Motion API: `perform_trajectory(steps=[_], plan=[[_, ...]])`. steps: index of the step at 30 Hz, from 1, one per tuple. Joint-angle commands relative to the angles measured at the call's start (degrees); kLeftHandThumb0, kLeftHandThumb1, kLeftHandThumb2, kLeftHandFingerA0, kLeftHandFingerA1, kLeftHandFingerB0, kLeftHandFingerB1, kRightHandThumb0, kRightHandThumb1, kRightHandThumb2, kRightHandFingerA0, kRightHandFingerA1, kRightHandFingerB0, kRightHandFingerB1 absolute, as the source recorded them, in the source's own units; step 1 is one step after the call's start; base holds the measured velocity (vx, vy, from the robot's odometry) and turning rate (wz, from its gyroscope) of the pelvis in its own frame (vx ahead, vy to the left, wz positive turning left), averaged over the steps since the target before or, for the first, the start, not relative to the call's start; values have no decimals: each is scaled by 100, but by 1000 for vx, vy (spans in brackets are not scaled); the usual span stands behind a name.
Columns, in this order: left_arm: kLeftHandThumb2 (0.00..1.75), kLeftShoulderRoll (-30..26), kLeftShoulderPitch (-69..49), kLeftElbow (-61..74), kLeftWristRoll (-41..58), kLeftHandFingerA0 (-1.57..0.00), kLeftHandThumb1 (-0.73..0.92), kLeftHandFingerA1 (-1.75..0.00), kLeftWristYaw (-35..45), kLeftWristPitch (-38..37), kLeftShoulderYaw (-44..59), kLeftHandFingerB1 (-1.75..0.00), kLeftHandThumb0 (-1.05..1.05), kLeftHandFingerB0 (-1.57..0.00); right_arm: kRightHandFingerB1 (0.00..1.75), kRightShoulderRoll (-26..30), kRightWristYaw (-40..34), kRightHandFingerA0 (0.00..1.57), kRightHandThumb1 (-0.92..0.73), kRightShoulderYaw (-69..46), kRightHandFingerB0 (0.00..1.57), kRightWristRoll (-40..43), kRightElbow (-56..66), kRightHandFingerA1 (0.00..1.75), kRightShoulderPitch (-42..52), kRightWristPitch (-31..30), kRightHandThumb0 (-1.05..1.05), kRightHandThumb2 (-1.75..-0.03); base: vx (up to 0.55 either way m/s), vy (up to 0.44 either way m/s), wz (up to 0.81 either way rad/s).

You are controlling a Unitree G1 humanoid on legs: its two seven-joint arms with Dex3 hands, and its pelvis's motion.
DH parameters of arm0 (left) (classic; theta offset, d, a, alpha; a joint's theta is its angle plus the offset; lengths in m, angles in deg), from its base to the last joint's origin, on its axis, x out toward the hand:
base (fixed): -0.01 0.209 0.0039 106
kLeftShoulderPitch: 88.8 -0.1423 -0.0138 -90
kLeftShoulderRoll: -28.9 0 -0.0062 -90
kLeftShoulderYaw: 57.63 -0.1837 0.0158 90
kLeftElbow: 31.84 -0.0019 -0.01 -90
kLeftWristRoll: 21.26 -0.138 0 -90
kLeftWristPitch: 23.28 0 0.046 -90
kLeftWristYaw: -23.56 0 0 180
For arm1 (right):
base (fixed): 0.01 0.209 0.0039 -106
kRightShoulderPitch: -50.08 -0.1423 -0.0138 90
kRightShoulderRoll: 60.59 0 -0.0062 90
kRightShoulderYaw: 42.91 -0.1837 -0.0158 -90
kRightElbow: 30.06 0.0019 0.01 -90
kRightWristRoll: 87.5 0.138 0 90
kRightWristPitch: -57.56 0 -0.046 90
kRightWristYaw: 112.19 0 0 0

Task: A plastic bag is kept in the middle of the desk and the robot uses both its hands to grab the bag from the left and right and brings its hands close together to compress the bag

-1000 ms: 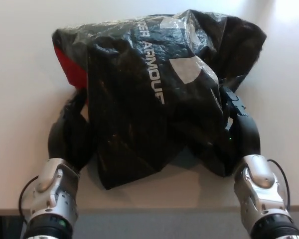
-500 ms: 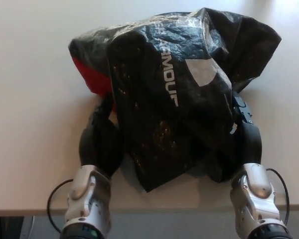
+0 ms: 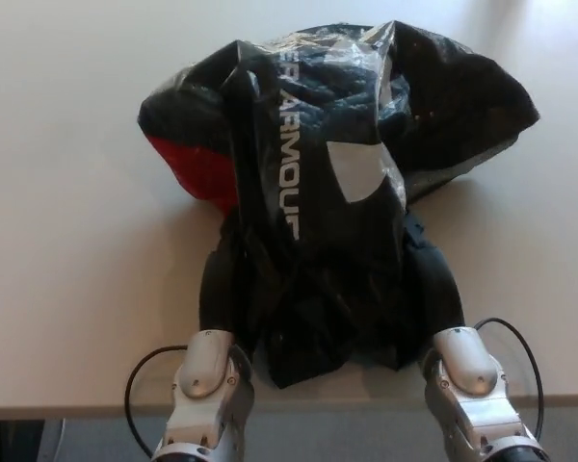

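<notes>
My left hand [image 3: 222, 289] and right hand [image 3: 433, 284] press the sides of the black bag [image 3: 318, 192] mid-desk [image 3: 67, 192]; finger positions hidden; it looks light, soft, slippery, best squeezed low on its flanks.

Pale desk [image 3: 67, 289] with crumpled black plastic bag [image 3: 328, 192] on top

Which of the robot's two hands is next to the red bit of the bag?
The left hand: the bag shows red just above it; beside the right hand it's all black.

Silver wrist housings, blk cables, blk forearms, prob. plastic
</notes>
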Motion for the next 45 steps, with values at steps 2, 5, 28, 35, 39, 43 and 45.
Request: perform_trajectory(steps=[2, 5, 28, 35, 39, 43, 45], plan=[[126, -61, -210, 0, -335, 0, 92, 0, -573, 67, 4, 0, -73, 0, 20, 199, 41, 0, -92, 660, 0, -674, 274, 18, 267, 330, -81, -75, 0, 0, 0], [127, -108, -237, -160, -585, 0, 91, -2, -845, 251, -108, 0, -90, 0, 20, 151, 494, 7, -78, 735, 5, -364, 635, 27, 323, 402, -83, -112, 0, 0, 0], [83, -844, -1220, 2277, -710, -28, 92, -43, -575, 1872, -279, -32, -56, -18, 29, 1462, 1874, 20, -92, 232, 20, 626, 3424, 36, 880, -1405, -79, -69, 0, 0, 0], [85, -1937, -2290, 5262, 438, -38, 92, -50, 272, 2766, 221, -33, -85, -21, 49, 2211, 2210, 3, -41, -300, 0, 1411, 5799, 52, 2088, -1373, -38, -107, 0, 0, 0], [85, -2538, -2614, 6600, 793, -33, 92, -48, 383, 2593, 757, -32, -86, -18, 31, 2626, 2142, 3, -73, -1070, 8, 1809, 6787, 48, 2990, -1483, -82, -116, 0, 0, 0], [76, -3201, -2905, 7376, 1460, -47, 92, -57, 637, 2997, 1313, -41, -76, -36, 31, 2962, 2464, 7, -73, -1508, 0, 2193, 6926, 49, 3461, -1575, -80, -115, 0, 0, 0], [108, -3580, -3189, 7570, 1726, -56, 75, -67, 982, 2954, 1603, -57, -72, -43, 28, 3062, 2601, 6, -73, -1740, 0, 2396, 7125, 48, 3960, -1605, -80, -115, 0, 0, 0]])
